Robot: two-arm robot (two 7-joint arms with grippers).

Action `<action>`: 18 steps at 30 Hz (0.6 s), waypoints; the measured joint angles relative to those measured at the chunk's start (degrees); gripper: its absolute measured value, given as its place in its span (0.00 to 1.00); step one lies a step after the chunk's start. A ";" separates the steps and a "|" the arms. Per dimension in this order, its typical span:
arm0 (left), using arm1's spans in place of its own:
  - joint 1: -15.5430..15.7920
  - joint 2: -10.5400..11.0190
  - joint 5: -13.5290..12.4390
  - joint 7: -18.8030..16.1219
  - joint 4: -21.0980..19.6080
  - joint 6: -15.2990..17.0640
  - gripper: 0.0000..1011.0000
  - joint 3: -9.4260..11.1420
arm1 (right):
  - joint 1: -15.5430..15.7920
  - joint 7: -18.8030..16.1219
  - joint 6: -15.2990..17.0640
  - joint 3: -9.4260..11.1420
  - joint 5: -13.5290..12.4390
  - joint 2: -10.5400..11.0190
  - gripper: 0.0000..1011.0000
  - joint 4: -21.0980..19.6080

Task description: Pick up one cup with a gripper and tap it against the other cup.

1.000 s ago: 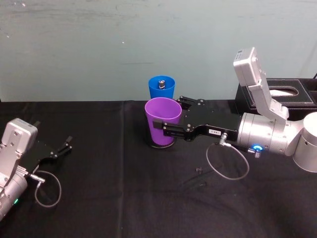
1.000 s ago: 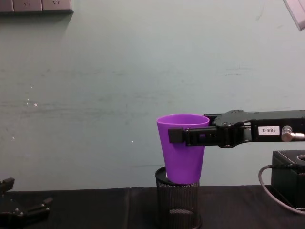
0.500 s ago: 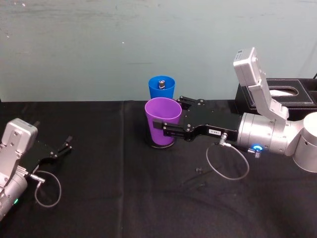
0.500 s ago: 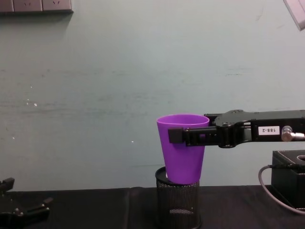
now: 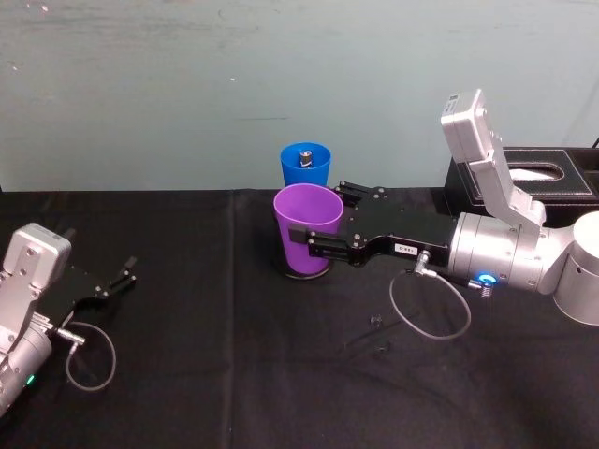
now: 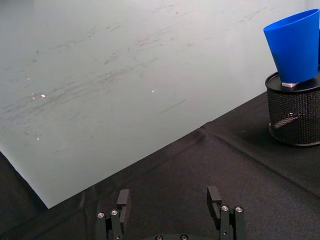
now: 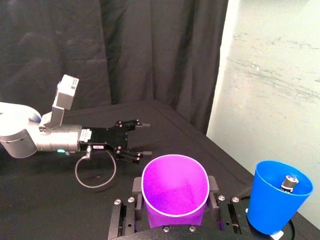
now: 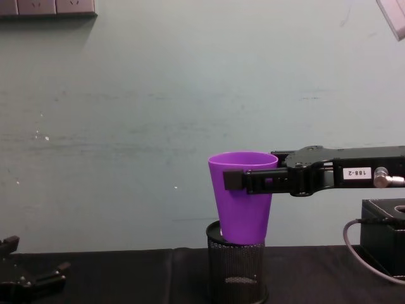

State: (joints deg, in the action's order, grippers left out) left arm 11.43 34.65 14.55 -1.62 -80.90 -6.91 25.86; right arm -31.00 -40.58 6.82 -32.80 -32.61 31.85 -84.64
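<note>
Right hand (image 5: 320, 218) clamped on upright purple cup (image 8: 243, 209), just nearer than blue cup (image 5: 306, 166). Left hand (image 5: 124, 274) low at left, fingers apart.

A pale green wall (image 5: 187, 84), scuffed and flecked with white marks, rises behind a desk (image 5: 234, 402) covered in black cloth (image 5: 168, 234). A crease (image 5: 233, 281) runs through the cloth from the wall toward the lower edge, left of centre in the head view. White wall sockets (image 8: 47, 6) sit at the upper left of the chest view. A black tissue box (image 5: 571, 187) stands by the wall at right. Black curtains (image 7: 100, 50) hang in folds in the right wrist view. The light is even.
</note>
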 joint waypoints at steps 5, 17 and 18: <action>0.00 0.00 0.00 0.00 0.00 0.00 0.99 0.00 | 0.00 0.00 0.00 0.00 0.00 0.00 0.73 0.00; 0.00 0.00 0.00 0.00 0.00 0.00 0.99 0.00 | -0.97 0.32 0.10 -0.57 0.00 -0.63 0.73 1.51; 0.00 0.00 0.00 0.00 0.00 0.00 0.99 0.00 | -1.32 0.36 0.18 -0.74 0.01 -0.88 0.73 2.06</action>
State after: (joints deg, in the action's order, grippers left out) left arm 11.43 34.65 14.54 -1.62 -80.90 -6.90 25.86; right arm -32.32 -40.22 7.00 -33.54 -32.59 30.97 -82.58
